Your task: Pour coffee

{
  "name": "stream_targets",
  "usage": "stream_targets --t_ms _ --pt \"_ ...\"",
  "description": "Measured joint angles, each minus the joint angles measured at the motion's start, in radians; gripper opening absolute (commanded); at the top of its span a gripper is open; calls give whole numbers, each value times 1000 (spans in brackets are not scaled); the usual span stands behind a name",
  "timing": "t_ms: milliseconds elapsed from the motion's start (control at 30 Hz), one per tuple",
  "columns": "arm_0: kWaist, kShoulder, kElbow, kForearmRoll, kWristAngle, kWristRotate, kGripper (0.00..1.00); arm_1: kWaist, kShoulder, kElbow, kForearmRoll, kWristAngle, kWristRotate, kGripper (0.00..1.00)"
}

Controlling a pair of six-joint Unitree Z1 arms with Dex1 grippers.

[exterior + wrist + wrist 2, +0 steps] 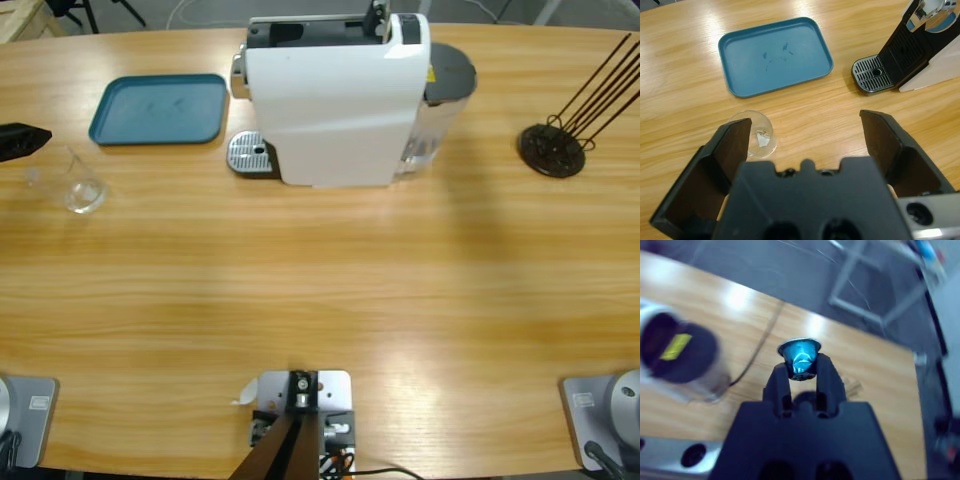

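Observation:
The white coffee machine (335, 100) stands at the back middle of the table, its metal drip tray (250, 155) on its left side. A clear glass cup (84, 190) stands on the wood near the left edge. My left gripper (30, 139) enters at that edge, just behind the cup. In the left wrist view the left gripper (806, 121) is open, with the cup (760, 139) by the tip of its left jaw and the drip tray (871, 75) further off. My right gripper (802, 368) is shut on a blue capsule (800, 352); it does not show in the high view.
A teal tray (160, 108) lies left of the machine, behind the cup. A black wire capsule rack (552, 150) stands at the right. The machine's dark water tank (448, 75) sits at its right side, and its lid (680, 347) shows in the right wrist view.

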Motion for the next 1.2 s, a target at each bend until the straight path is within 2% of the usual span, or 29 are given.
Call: stream_targets --t_ms 67,267,400,533,633,733,933,1200 --pt "0 0 2 -1 0 0 931 80 -3 -32 19 62 -87 0" --pt "0 0 4 -3 0 0 932 196 -1 -94 166 452 -221 0" --pt "0 0 4 -5 0 0 931 266 17 -115 243 564 -245 0" --pt "0 0 5 -8 0 0 931 309 86 -191 258 613 -270 0" --pt "0 0 5 -8 0 0 938 327 187 -290 259 631 -310 0" --pt "0 0 6 -9 0 0 995 331 308 -394 261 650 -345 0" --pt "0 0 13 -27 0 0 997 332 486 -574 307 665 -409 0" --pt "0 -2 26 -40 0 0 1000 283 591 -672 373 665 -478 0"
